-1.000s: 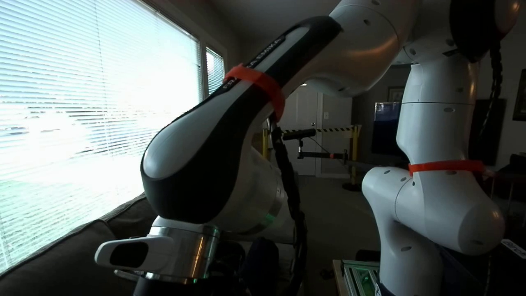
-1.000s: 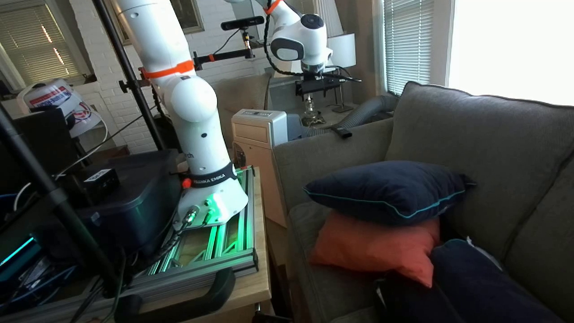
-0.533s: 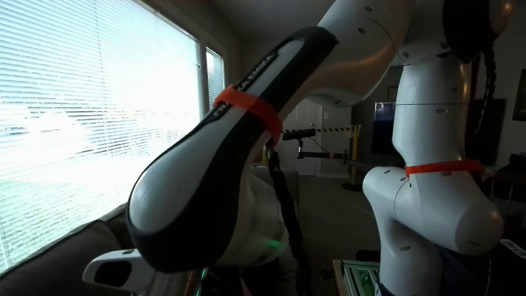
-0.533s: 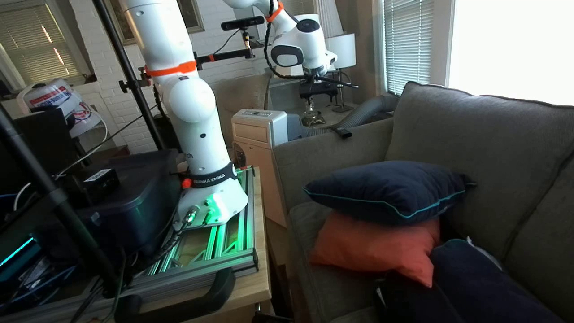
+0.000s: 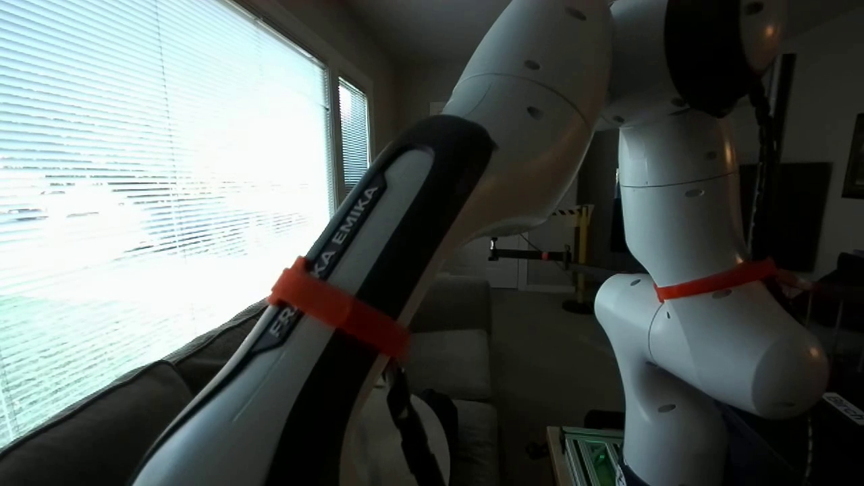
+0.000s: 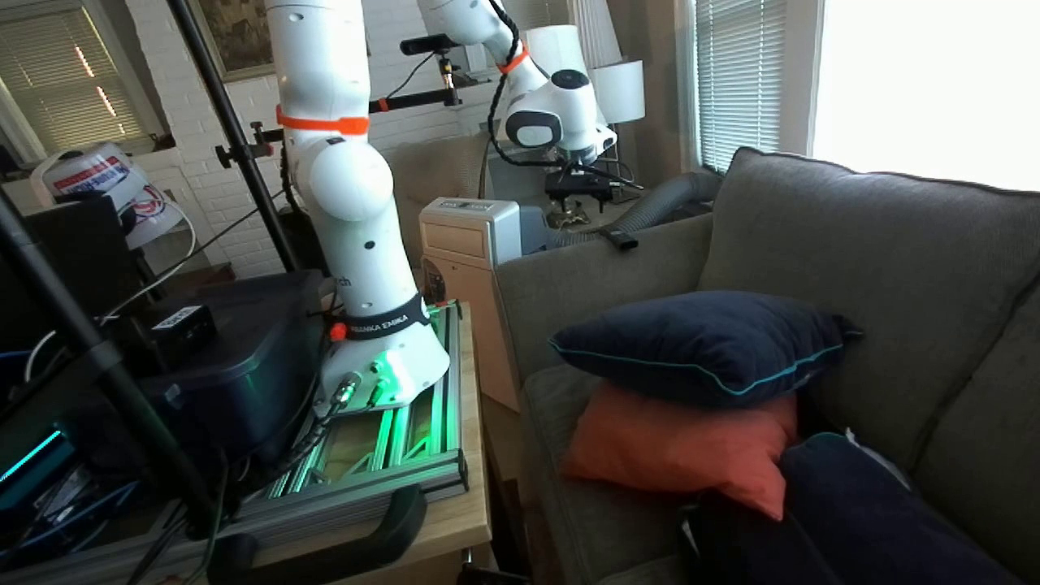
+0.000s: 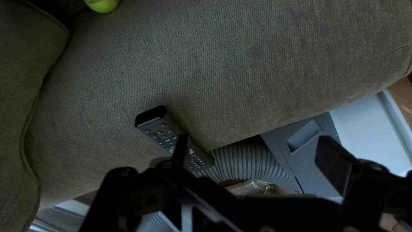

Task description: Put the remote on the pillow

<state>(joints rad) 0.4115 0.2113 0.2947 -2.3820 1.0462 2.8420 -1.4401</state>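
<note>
Well, a grey couch with an armrest fills much of an exterior view, bearing a navy pillow atop an orange pillow. The claw near that armrest is spread wide, holding nothing; on the armrest lies the remote, in the wrist view partly behind one finger.

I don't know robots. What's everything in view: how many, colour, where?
couch: one, grey, both exterior views
remote: one, dark, on the couch's armrest
blue pillows: at least two, navy, on couch
orange pillow: one, orange, under a blue one
green thing: one, lime, wrist view's top
hose: one, grey, by the armrest
appliance: one, whitish, beside the couch
lamps: at least two, white, background
blinds: several, pale, both exterior views
table: one, tan, beside the couch
clutter: uncounted, mostly dark, by the table
arm: one, white and black, over the table
fingers: two, black, apart, wrist view
</note>
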